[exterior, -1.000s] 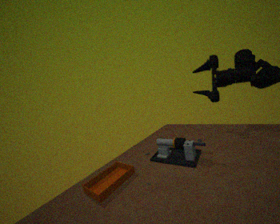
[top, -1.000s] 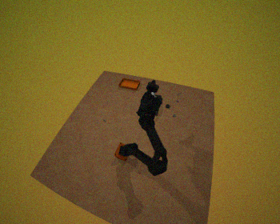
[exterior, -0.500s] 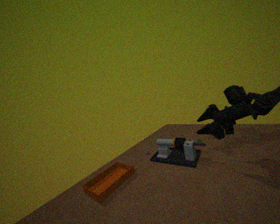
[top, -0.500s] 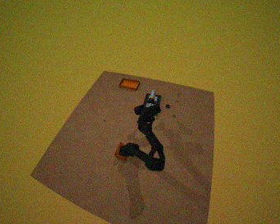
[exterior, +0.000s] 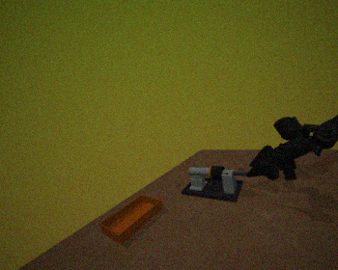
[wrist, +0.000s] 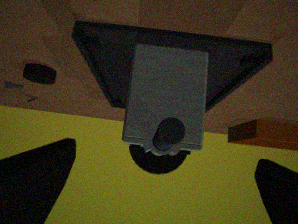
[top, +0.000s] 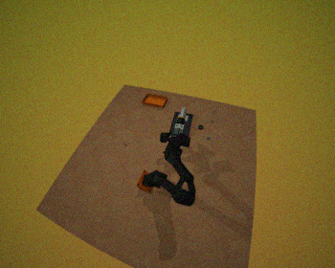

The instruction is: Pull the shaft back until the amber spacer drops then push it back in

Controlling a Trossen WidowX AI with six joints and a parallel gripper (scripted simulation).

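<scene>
A dark base plate (exterior: 211,193) (wrist: 95,55) carries a grey block (exterior: 228,182) (wrist: 167,90) and a pale grey cylinder (exterior: 198,171) on a stand. Between them are a thin amber spacer (exterior: 211,172) and a wider black piece (exterior: 217,173); a black round edge (wrist: 159,165) shows behind the block in the wrist view. The amber spacer is hidden there. The dark shaft end (exterior: 240,173) (wrist: 171,131) sticks out of the block toward the arm. My gripper (top: 175,138) (exterior: 252,173) (wrist: 167,158) is open and empty, with fingertips wide on either side of the shaft end's line.
An orange tray (top: 154,100) (exterior: 131,217) (wrist: 270,135) stands beyond the assembly, to the right in the wrist view. A small black piece (top: 200,127) (wrist: 40,73) lies on the table beside the base plate, with small grey bits (wrist: 14,85) near it. Another orange object (top: 143,183) is by the arm's base.
</scene>
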